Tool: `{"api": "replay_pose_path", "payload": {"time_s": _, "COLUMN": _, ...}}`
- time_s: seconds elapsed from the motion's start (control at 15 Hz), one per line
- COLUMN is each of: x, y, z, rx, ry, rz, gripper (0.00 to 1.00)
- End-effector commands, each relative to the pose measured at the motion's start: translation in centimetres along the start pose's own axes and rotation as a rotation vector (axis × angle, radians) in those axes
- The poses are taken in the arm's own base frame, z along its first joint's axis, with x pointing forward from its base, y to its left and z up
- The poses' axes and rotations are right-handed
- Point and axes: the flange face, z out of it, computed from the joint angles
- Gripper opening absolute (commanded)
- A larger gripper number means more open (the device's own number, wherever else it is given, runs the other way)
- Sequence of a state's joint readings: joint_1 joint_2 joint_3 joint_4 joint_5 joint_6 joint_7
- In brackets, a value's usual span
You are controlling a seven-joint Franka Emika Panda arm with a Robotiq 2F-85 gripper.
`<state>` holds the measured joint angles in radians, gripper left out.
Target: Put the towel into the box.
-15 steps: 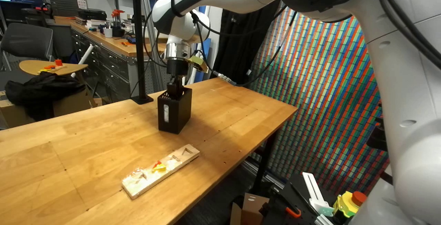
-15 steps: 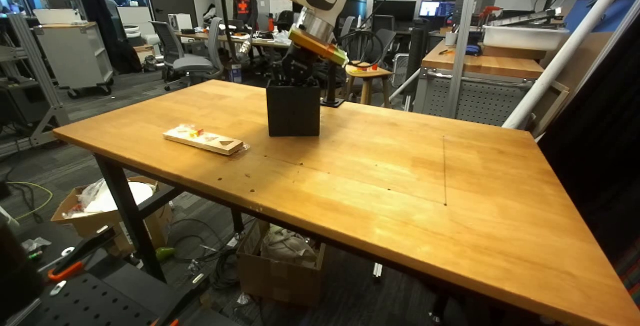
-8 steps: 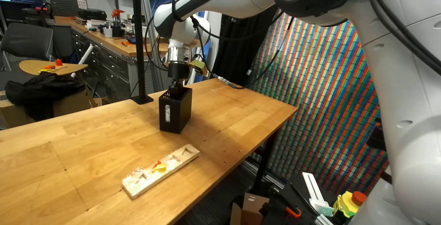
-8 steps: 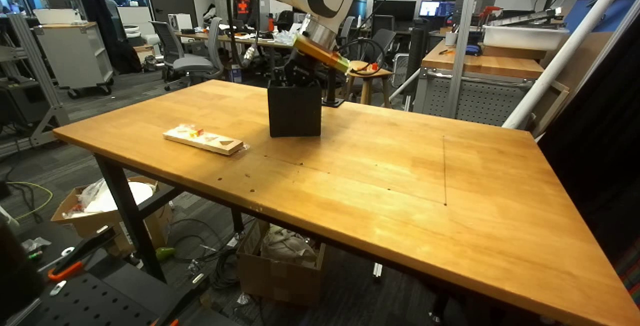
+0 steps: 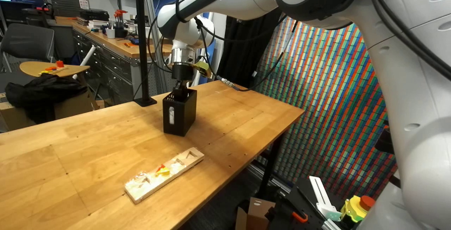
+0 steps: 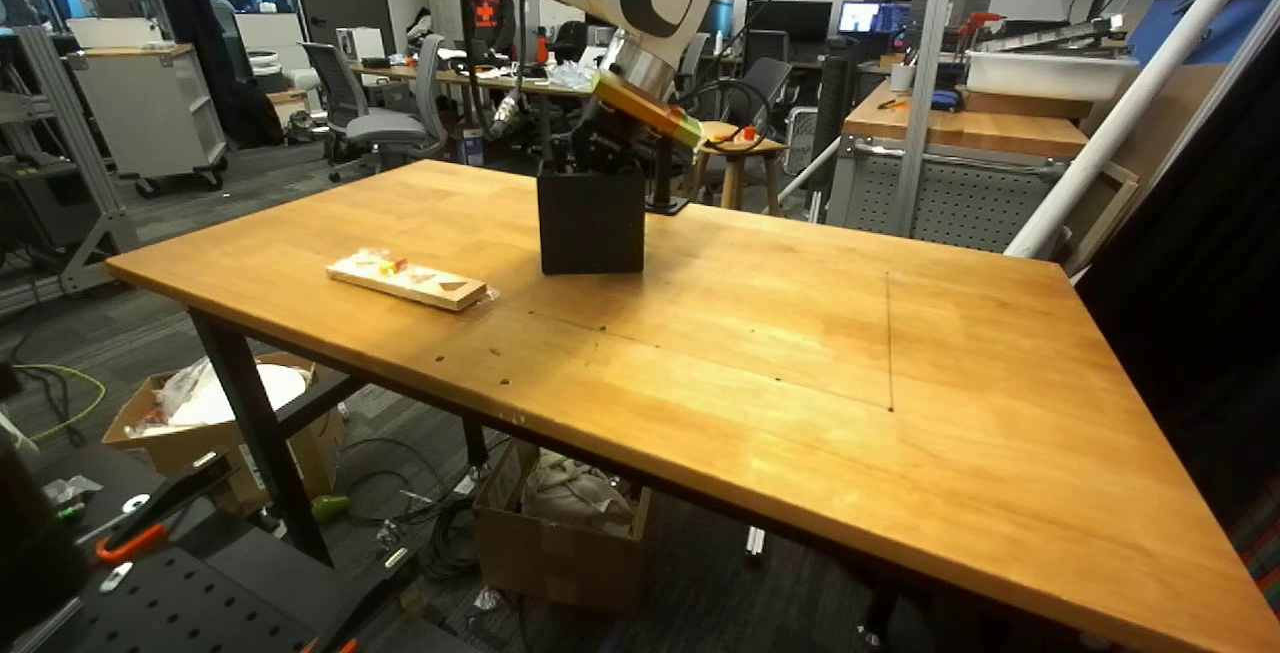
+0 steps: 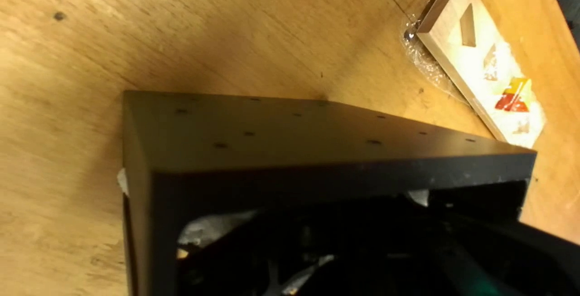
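Black box upright on the wooden counter, top open, a narrow face with a tall slot showing in an exterior view. Claw points down into the open top, tips below the rim and hidden in both exterior views; they are shut, but cannot tell whether they are clamped on anything thin. Wrist view nearly black within the box, linkage barely readable. Towel appears to be inside the box, seen only in parts: whitish material behind the slot, and, from the wrist, pale patches below the rim plus a white bit at the outer left wall. Wooden shape board lies flat, apart from the box, with triangular cutouts, a red-and-yellow piece on top and clear plastic wrap along one side. Black post stands near the counter's edge, close to the box. Under the counter, in an exterior view, an open cardboard carton with beige cloth in it. Wooden stool beyond, small red and orange items on its seat.
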<state>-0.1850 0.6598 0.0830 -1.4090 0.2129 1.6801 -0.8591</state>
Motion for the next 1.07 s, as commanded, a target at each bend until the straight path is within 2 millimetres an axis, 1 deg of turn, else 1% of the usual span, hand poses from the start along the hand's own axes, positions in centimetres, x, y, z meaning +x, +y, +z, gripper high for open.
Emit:
{"api": "replay_pose_path", "payload": {"time_s": 0.0, "x": -0.8, "y": 0.0, "z": -3.7, "rx": -0.042, "ry": 0.025, "rz": -0.003, "gripper": 0.03}}
{"api": "replay_pose_path", "payload": {"time_s": 0.27, "x": -2.1, "y": -1.0, "z": -8.1, "rx": -0.119, "ry": 0.075, "rz": 0.024, "gripper": 0.03}}
{"api": "replay_pose_path", "payload": {"time_s": 0.6, "x": -4.2, "y": -3.6, "z": -13.0, "rx": -0.199, "ry": 0.119, "rz": 0.051, "gripper": 0.03}}
{"api": "replay_pose_path", "payload": {"time_s": 0.8, "x": -5.3, "y": -5.1, "z": -15.1, "rx": -0.240, "ry": 0.141, "rz": 0.071, "gripper": 0.04}}
{"api": "replay_pose_path", "payload": {"time_s": 1.0, "x": -6.1, "y": -6.6, "z": -16.6, "rx": -0.283, "ry": 0.142, "rz": 0.078, "gripper": 0.05}}
